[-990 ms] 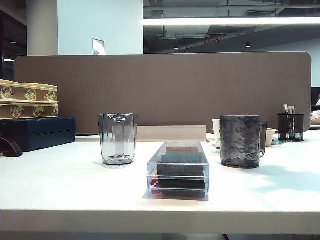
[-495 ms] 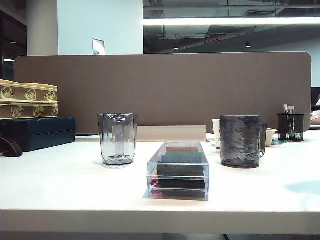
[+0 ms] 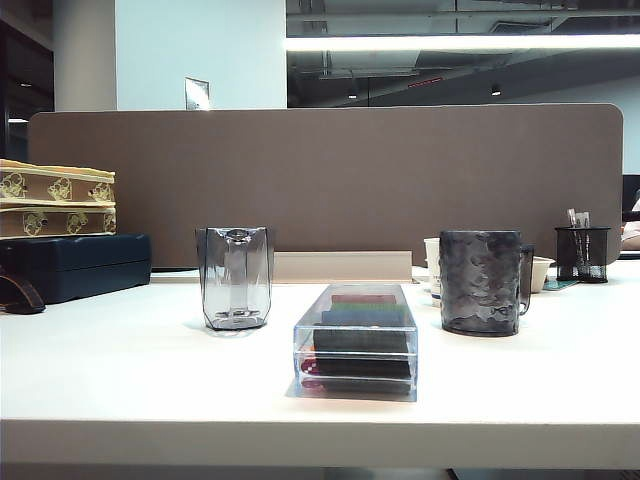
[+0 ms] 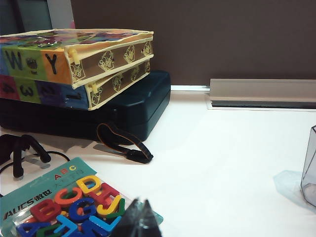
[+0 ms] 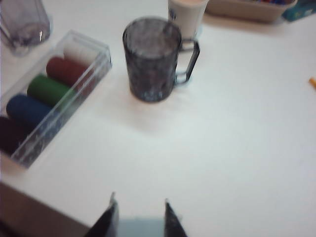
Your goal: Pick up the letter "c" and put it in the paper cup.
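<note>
The white paper cup [image 3: 431, 262] stands behind a dark mug [image 3: 483, 282]; the right wrist view cuts off its top [image 5: 186, 15], so its inside is hidden. An orange-red letter C [image 4: 67, 196] lies among coloured letters in a pack [image 4: 29, 205] beside my left gripper [image 4: 140, 215], which is shut and empty. A small orange sliver [image 5: 312, 82] shows at the edge of the right wrist view; I cannot tell its shape. My right gripper [image 5: 140, 207] hangs open and empty over the table's near edge, well short of the mug. Neither gripper shows in the exterior view.
A clear plastic box [image 3: 357, 340] of coloured rolls lies mid-table, with a clear glass [image 3: 235, 278] to its left. A dark case [image 3: 75, 265] bearing stacked boxes sits far left. A mesh pen holder [image 3: 582, 253] stands far right. A brown partition [image 3: 320, 180] closes the back.
An arm's shadow on the table's right side has shrunk toward the right edge and vanished. Mug, glass and box have not moved.
</note>
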